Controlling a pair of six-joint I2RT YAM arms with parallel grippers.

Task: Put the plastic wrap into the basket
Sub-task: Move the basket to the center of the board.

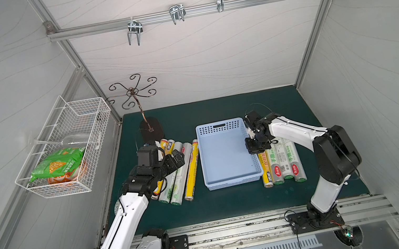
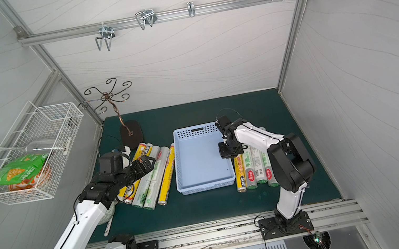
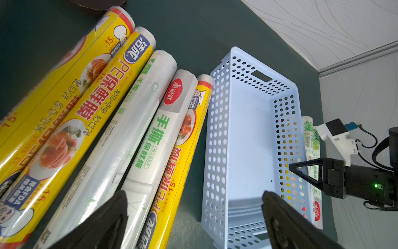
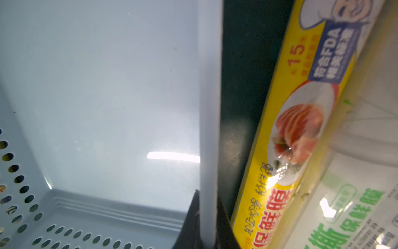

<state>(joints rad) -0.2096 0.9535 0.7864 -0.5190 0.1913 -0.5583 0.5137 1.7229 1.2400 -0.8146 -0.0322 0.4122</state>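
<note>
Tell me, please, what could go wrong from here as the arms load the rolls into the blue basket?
The right gripper is shut on the side wall of the basket; any pull could drag or tip it.
The rolls below the open left gripper lie packed side by side; it may nudge or pinch a neighbour.
The rolls look nearly as long as the basket and lie slanted to it; one could hang on the rim.

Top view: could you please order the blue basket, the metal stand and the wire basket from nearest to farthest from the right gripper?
1. The blue basket: the right gripper is shut on its right wall.
2. The metal stand: at the back left.
3. The wire basket: hanging far left.
</note>
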